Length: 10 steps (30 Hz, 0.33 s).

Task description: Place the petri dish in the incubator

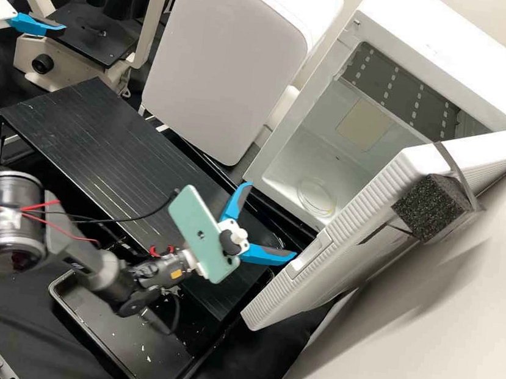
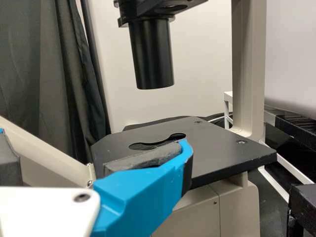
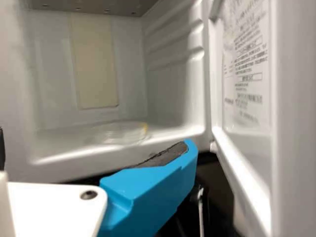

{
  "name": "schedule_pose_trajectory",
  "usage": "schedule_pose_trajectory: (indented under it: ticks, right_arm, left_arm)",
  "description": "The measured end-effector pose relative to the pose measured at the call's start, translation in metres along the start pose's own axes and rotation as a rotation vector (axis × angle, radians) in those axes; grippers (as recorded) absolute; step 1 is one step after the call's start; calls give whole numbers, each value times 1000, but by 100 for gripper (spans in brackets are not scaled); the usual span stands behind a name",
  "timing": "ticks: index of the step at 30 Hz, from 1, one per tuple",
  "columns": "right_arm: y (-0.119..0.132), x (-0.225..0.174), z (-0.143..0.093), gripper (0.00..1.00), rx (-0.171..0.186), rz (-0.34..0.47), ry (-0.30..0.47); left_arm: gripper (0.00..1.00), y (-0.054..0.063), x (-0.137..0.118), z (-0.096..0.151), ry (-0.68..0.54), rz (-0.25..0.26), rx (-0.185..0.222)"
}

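Blue fingers spread, our right gripper is open just beside the door; beyond our fingertips, the dish lies on the incubator's floor. Well apart, we have our left gripper open too, near the microscope.

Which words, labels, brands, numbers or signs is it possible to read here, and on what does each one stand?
None can be quoted with certainty.
Inside of the open incubator door: a label with many lines, too small and blurred.
Green phone: a small dark sign, no readable word.
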Motion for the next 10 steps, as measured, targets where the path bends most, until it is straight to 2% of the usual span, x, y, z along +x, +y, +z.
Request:
schedule_pose_trajectory:
  ticks: [5, 10]
  right_arm:
    - [-19, -58, -24, 100, 54, -4, -2]
    - [-42, -98, -40, 100, 104, -75, 50]
  left_arm:
    - [100, 0, 0, 0, 0, 0, 0]
    - [100, 0, 0, 0, 0, 0, 0]
